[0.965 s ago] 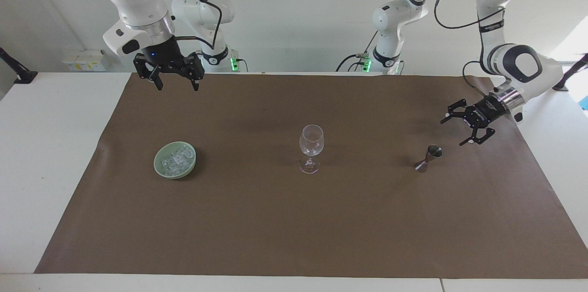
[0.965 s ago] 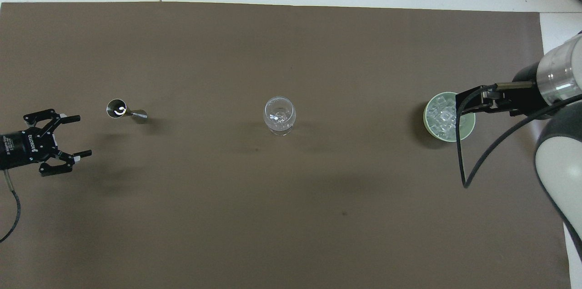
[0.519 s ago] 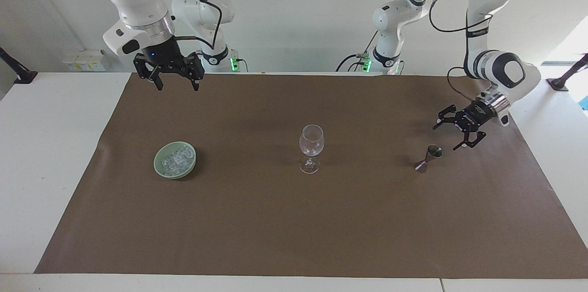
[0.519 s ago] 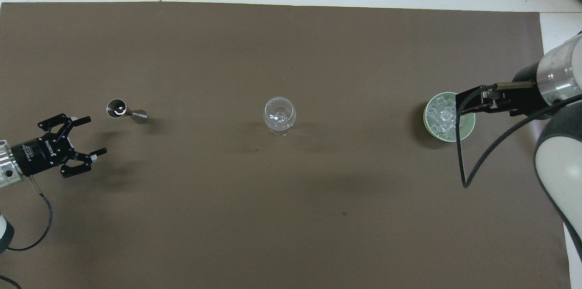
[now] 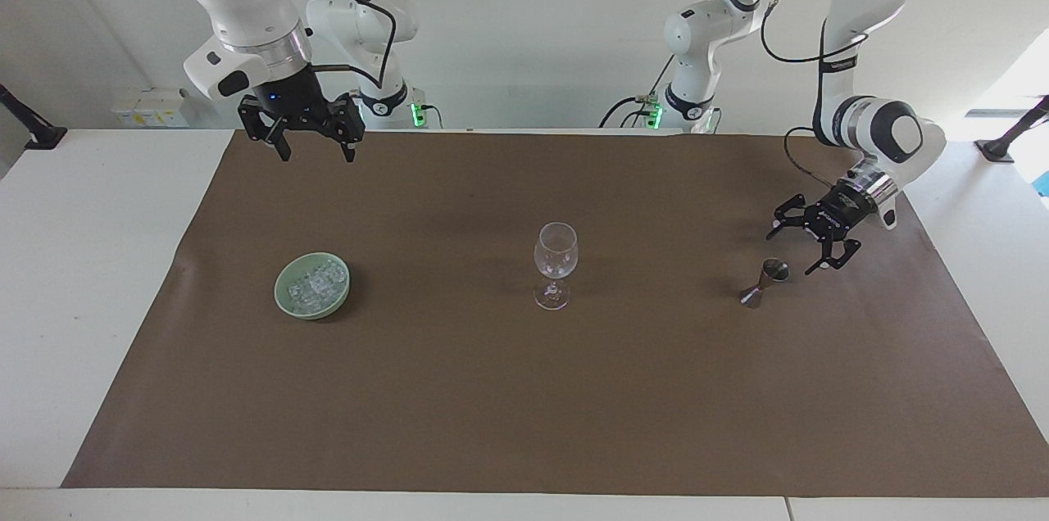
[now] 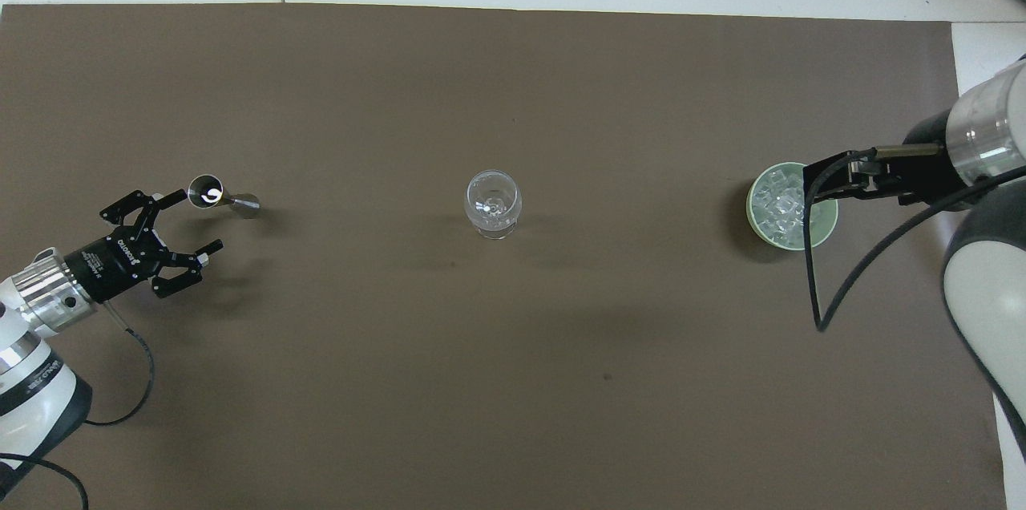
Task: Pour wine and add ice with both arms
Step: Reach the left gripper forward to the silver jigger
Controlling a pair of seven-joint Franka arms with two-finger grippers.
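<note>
The left gripper (image 5: 797, 244), fingers spread, hung just beside the jigger (image 5: 764, 282) near the worktop's (image 5: 524, 423) left-arm edge. The right gripper (image 5: 314, 148), fingers apart, hovered over the right-arm side; ice (image 5: 315, 283) filled the green bowl (image 5: 288, 301) below, wine glass (image 5: 555, 263) mid-worktop.

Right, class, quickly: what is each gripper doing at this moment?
Left gripper: open, empty, close beside the jigger, not touching it.
Right gripper: open, empty, waiting high above the mat.
</note>
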